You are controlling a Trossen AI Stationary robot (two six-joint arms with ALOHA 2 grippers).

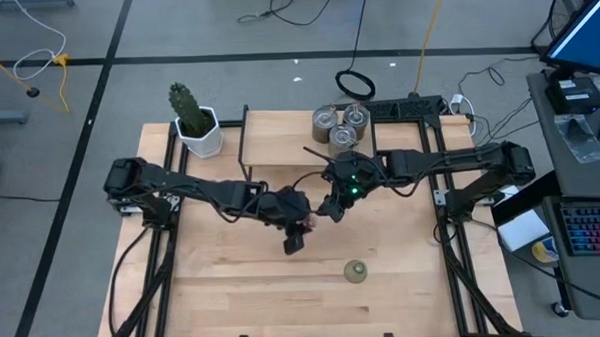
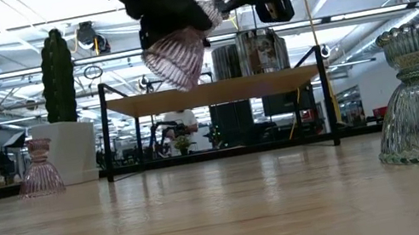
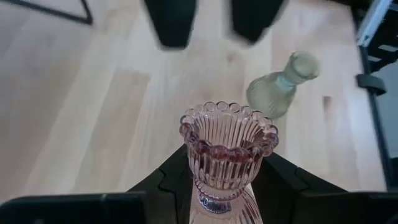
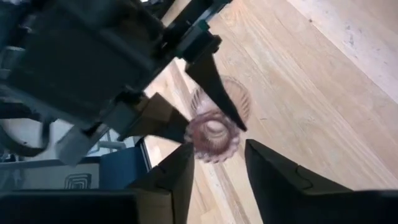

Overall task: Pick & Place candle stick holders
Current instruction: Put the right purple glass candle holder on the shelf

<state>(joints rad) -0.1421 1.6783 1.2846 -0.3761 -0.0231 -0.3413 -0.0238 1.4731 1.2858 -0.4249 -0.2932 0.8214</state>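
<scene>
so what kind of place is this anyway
Likely a robotics lab or workshop: a wooden table on a black frame, loose cables on the grey floor, a keyboard at a side desk, open industrial ceiling.

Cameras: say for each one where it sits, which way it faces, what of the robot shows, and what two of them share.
High: above the table, facing down at a slant; both arms, the left claw and right claw meeting mid-table.
Low: at tabletop height, facing level across toward the shelf; both arms hang in from above.
Left wrist: on the left arm, facing forward past its fingers, shut on the pink holder.
Right wrist: on the right arm, facing that holder past its open fingers.
Shared: left wrist and high both show the green holder.
</scene>
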